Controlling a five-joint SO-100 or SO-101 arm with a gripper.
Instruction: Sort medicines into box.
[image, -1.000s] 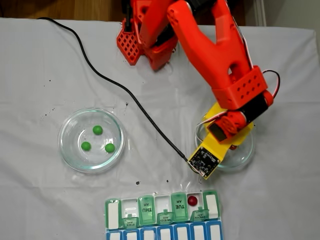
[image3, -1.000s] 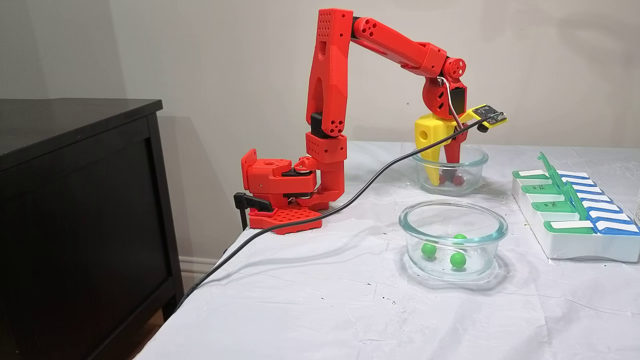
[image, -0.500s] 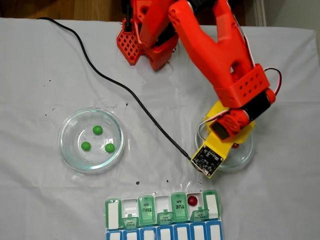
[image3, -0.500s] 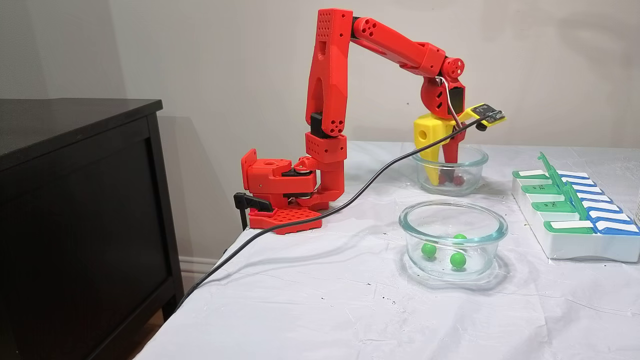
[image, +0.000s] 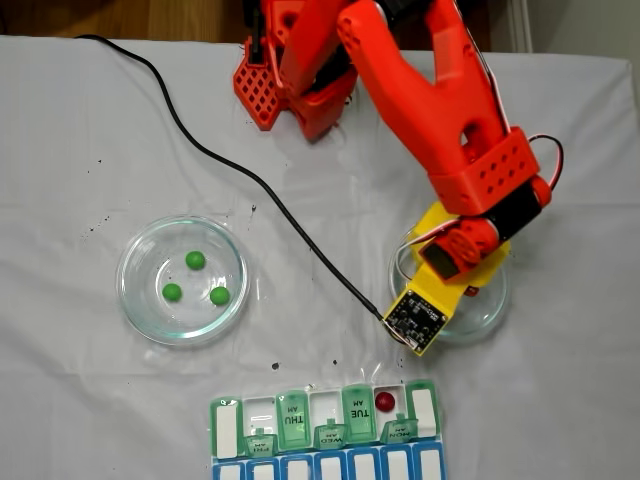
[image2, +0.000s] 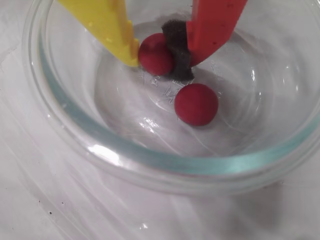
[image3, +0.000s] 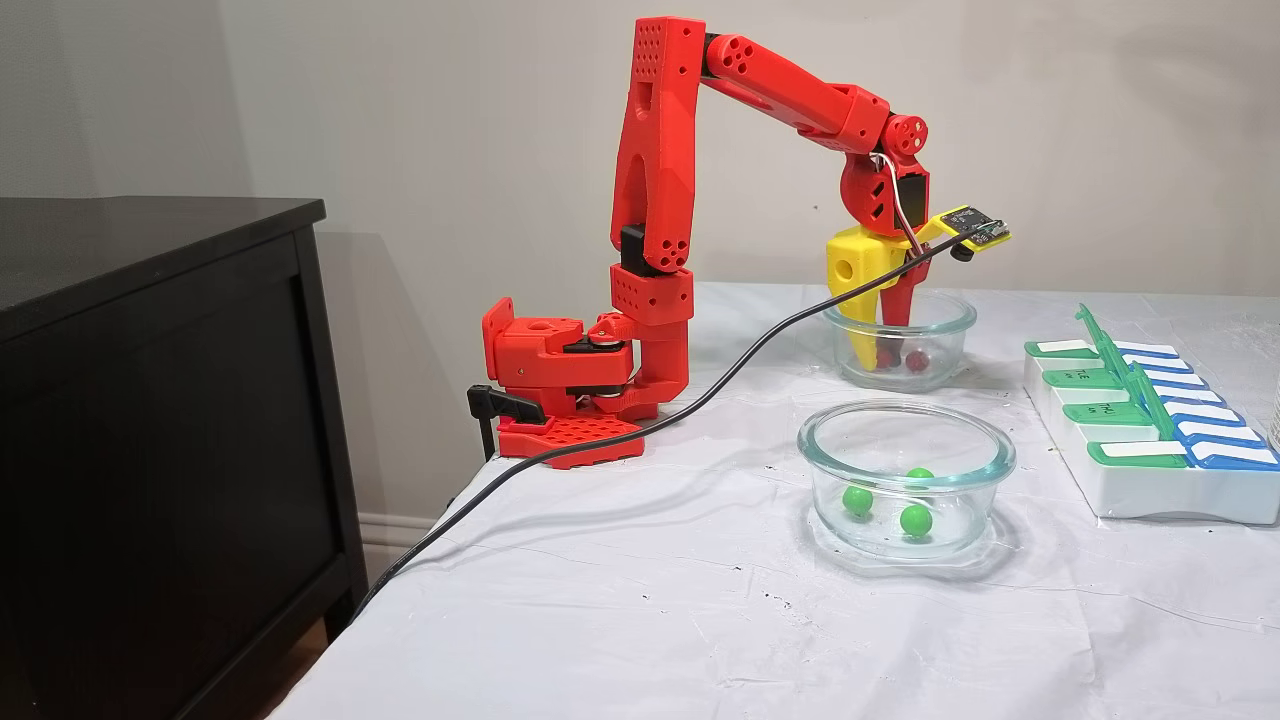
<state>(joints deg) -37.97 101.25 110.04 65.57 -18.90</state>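
A red medicine (image2: 156, 54) sits pinched in the gripper (image2: 159, 56) inside the glass dish (image2: 150, 160); lift straight up, keeping the squeeze steady, clear of its neighbour (image2: 196, 103).

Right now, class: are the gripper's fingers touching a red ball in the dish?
Touching. The wrist view shows the gripper pinching one red ball between its yellow finger and foam pad.

We see even, bright indoor light and soft shadows in both fixed views. In a fixed view the arm (image3: 670, 200) casts a faint shadow on the wall toward 9 o'clock. In the wrist view, glare streaks the glass dish (image2: 165, 160) rim near 7 o'clock, and the pale cloth around it is soft and blurred.
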